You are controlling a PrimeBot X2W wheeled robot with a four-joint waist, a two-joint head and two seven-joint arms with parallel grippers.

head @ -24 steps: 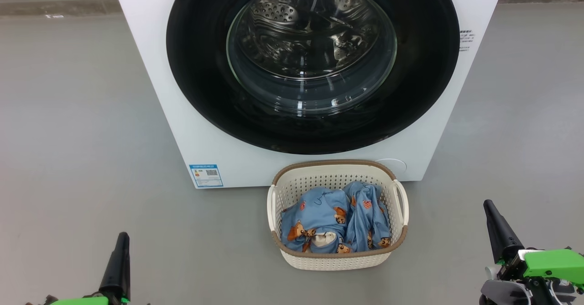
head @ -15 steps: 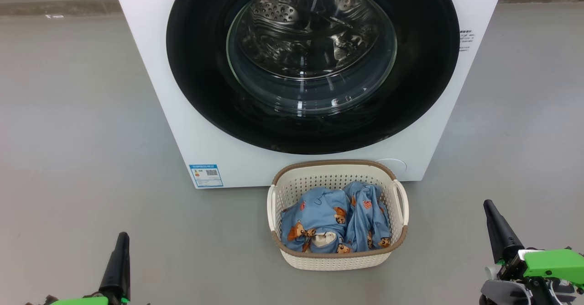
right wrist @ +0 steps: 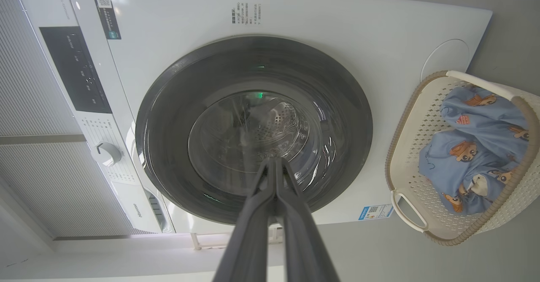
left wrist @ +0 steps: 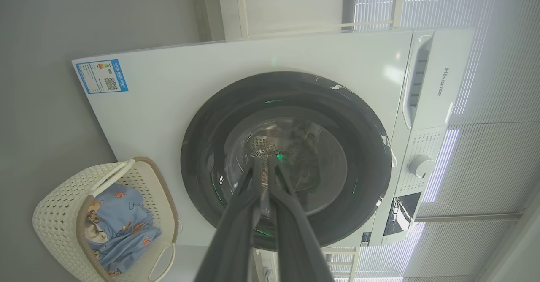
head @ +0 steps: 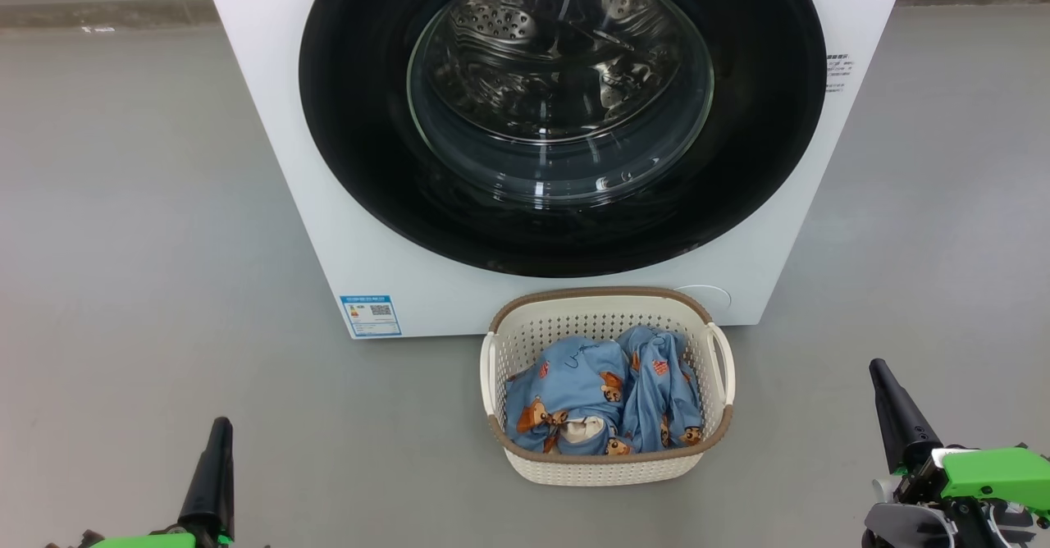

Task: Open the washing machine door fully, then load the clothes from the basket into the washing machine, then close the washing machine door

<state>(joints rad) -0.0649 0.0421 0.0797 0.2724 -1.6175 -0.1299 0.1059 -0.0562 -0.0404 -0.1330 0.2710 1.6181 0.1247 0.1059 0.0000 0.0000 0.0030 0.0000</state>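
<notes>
the washing machine door [head: 563,113] sits shut above the basket [head: 607,462] of clothes [head: 603,392]; stiff, glossy, best pulled at its rim. left gripper [head: 217,441] and right gripper [head: 884,384] fingers pressed together, holding nothing.

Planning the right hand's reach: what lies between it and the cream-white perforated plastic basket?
In the head view, a bare stretch of grey floor separates the right hand from the cream-white perforated plastic basket; nothing lies there.

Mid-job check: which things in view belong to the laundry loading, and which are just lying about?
Job: washing machine door, closed; washing machine; basket; clothes, in the basket.
Not the job: blue label; control dial; white frame; slatted blinds.
</notes>
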